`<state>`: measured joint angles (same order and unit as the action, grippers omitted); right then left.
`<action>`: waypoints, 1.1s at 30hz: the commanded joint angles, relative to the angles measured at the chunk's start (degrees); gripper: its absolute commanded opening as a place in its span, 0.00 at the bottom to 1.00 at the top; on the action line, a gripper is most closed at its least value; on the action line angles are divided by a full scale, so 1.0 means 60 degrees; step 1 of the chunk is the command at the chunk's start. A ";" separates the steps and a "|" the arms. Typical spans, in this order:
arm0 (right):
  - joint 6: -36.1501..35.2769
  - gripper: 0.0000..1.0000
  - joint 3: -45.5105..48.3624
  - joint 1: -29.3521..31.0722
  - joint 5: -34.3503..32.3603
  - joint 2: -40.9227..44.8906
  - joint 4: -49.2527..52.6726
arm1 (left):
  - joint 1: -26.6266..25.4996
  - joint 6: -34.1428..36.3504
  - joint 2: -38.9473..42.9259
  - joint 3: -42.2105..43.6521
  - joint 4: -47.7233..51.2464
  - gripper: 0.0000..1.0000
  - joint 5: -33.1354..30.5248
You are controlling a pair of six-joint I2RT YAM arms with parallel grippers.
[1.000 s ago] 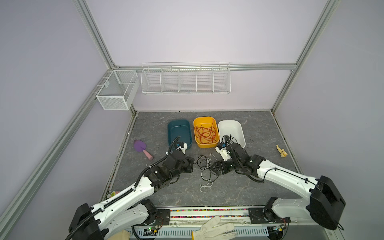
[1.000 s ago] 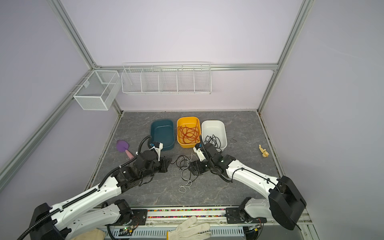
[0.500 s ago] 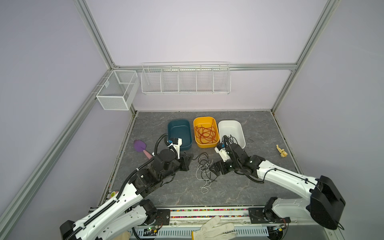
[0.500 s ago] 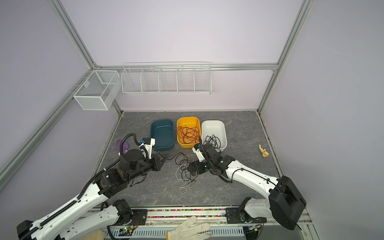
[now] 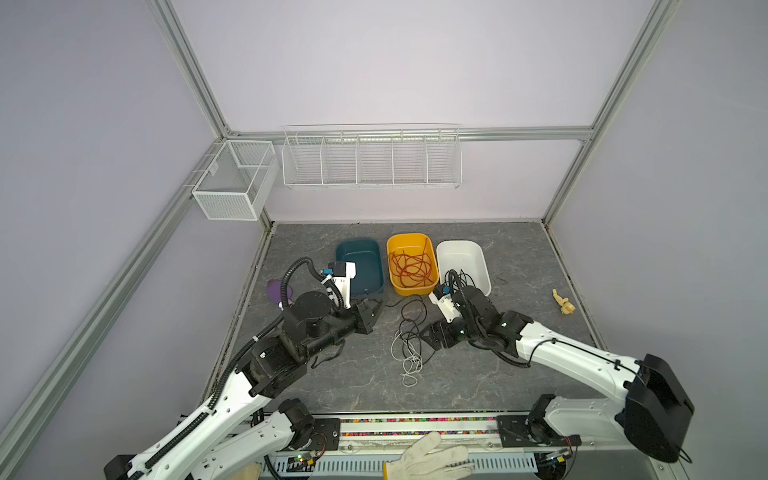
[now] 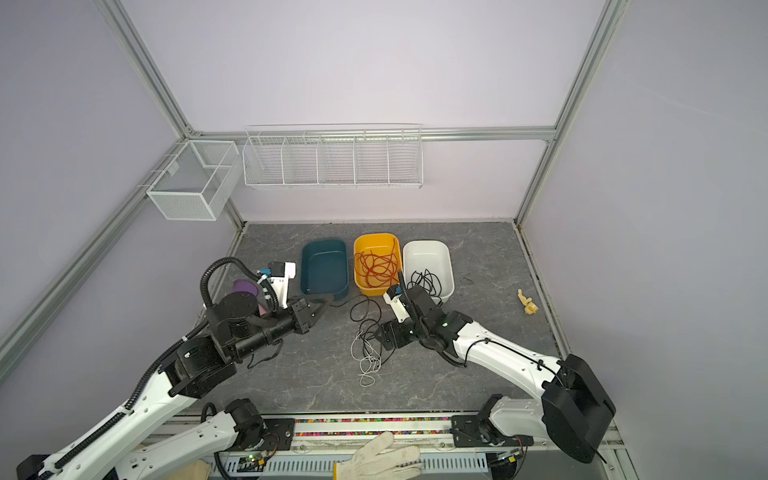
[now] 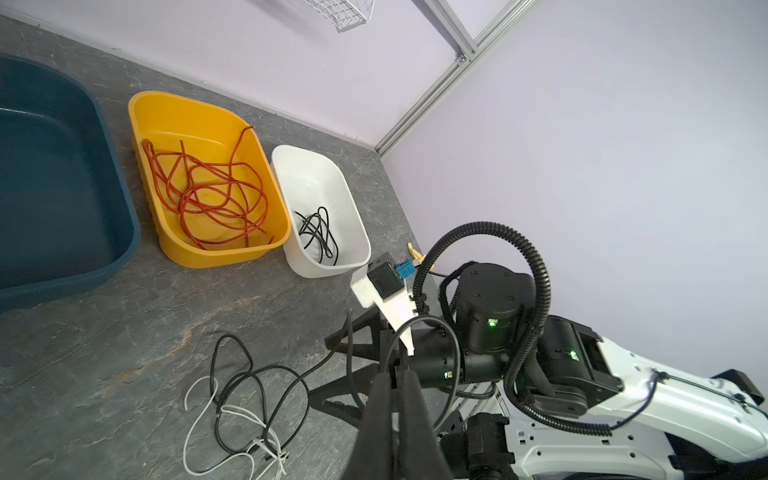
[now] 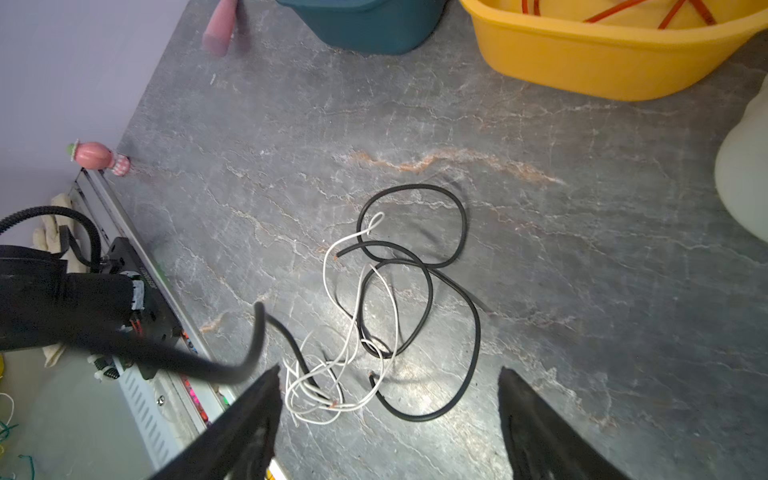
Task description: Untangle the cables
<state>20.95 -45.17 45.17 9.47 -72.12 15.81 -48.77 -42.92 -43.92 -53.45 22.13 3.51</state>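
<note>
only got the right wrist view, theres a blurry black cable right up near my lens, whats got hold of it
observer: the left gripper is shut on that black cable.
operator: white bin is nearly all cut off for me, anything in it
observer: yes, the white bin holds a few loose black cables.
operator: and inside the teal one, i only see its outer wall
observer: the teal bin looks empty inside.
</note>
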 commanded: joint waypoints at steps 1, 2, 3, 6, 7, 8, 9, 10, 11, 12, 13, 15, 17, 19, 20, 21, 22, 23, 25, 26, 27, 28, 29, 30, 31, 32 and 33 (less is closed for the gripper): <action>-0.0132 0.83 0.0148 0.0087 0.0202 0.0259 -0.0277 | -0.0001 0.0170 0.0069 -0.0606 0.0390 0.00 -0.0115; -0.0147 0.83 0.0145 0.0081 0.0256 0.0257 -0.0277 | -0.0001 0.0259 0.0077 -0.0700 0.0494 0.00 -0.0162; -0.0145 0.83 0.0145 0.0090 0.0306 0.0242 -0.0310 | -0.0001 0.0417 0.0035 -0.0852 0.0657 0.00 -0.0234; -0.0214 0.84 0.0145 0.0173 0.0405 0.0270 -0.0349 | -0.0001 0.0956 -0.0164 -0.1241 0.1174 0.00 -0.0755; -0.0253 0.84 0.0147 0.0223 0.0419 0.0300 -0.0366 | -0.0008 0.1096 -0.0210 -0.1371 0.1283 0.00 -0.0939; -0.0303 0.84 0.0154 0.0276 0.0428 0.0330 -0.0379 | -0.0001 0.1193 -0.0252 -0.1487 0.1377 0.00 -0.1065; -0.0345 0.84 0.0149 0.0332 0.0442 0.0344 -0.0405 | -0.0001 0.1335 -0.0316 -0.1670 0.1490 0.00 -0.1180; -0.0383 0.84 0.0157 0.0392 0.0475 0.0346 -0.0423 | -0.0001 0.1440 -0.0392 -0.1855 0.1587 0.00 -0.1284; -0.0414 0.84 0.0145 0.0453 0.0511 0.0334 -0.0445 | -0.0001 0.1492 -0.0451 -0.2001 0.1625 0.00 -0.1327; -0.0438 0.84 0.0121 0.0523 0.0516 0.0295 -0.0454 | -0.0001 0.1518 -0.0523 -0.2147 0.1616 0.00 -0.1338; -0.0455 0.84 0.0098 0.0600 0.0515 0.0247 -0.0475 | -0.0001 0.1510 -0.0565 -0.2244 0.1553 0.00 -0.1334; -0.0521 0.84 0.0059 0.0757 0.0403 0.0171 -0.0455 | -0.0001 0.1458 -0.0608 -0.2339 0.1395 0.00 -0.1353; -0.0547 0.84 0.0024 0.0897 0.0274 0.0104 -0.0460 | -0.0001 0.1393 -0.0566 -0.2356 0.1169 0.00 -0.1440; -0.0535 0.83 0.0015 0.0975 0.0230 0.0032 -0.0507 | -0.0001 0.1304 -0.0503 -0.2371 0.0932 0.00 -0.1540; -0.0519 0.82 0.0013 0.1022 0.0187 -0.0003 -0.0533 | -0.0001 0.1247 -0.0443 -0.2362 0.0788 0.00 -0.1590; -0.0485 0.82 0.0013 0.1056 0.0140 -0.0044 -0.0575 | -0.0008 0.1182 -0.0404 -0.2349 0.0658 0.00 -0.1609; -0.0465 0.80 0.0000 0.1101 0.0099 -0.0090 -0.0599 | -0.0001 0.1090 -0.0333 -0.2307 0.0484 0.00 -0.1637; -0.0440 0.78 -0.0020 0.1136 0.0017 -0.0108 -0.0599 | -0.0005 0.0979 -0.0263 -0.2270 0.0297 0.00 -0.1639; -0.0432 0.74 0.0020 0.1199 -0.0131 -0.0055 -0.0653 | -0.0005 0.0831 -0.0155 -0.2267 0.0075 0.00 -0.1676; -0.0416 0.71 0.0048 0.1225 -0.0152 -0.0029 -0.0685 | -0.0001 0.0751 -0.0081 -0.2281 0.0002 0.00 -0.1732; -0.0385 0.69 0.0069 0.1241 -0.0182 -0.0022 -0.0723 | -0.0001 0.0703 -0.0018 -0.2283 -0.0059 0.00 -0.1781; -0.0370 0.66 0.0072 0.1250 -0.0208 -0.0032 -0.0731 | -0.0001 0.0645 0.0035 -0.2296 -0.0140 0.00 -0.1839; -0.0371 0.64 0.0057 0.1250 -0.0217 -0.0057 -0.0731 | -0.0001 0.0600 0.0071 -0.2336 -0.0203 0.00 -0.1892; -0.0361 0.63 0.0041 0.1261 -0.0208 -0.0086 -0.0731 | -0.0008 0.0577 0.0069 -0.2387 -0.0238 0.00 -0.1930; -0.0357 0.63 0.0030 0.1289 -0.0229 -0.0120 -0.0731 | -0.0001 0.0573 0.0069 -0.2470 -0.0254 0.00 -0.1954; -0.0345 0.61 0.0017 0.1293 -0.0242 -0.0151 -0.0720 | -0.0001 0.0569 0.0073 -0.2554 -0.0255 0.00 -0.1972; -0.0335 0.60 0.0013 0.1303 -0.0289 -0.0168 -0.0720 | -0.0001 0.0553 0.0062 -0.2614 -0.0272 0.00 -0.1984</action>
<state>19.31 -45.08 52.49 8.75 -72.36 12.53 -48.75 -38.41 -43.75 -66.72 22.63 -6.90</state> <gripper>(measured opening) 0.605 0.049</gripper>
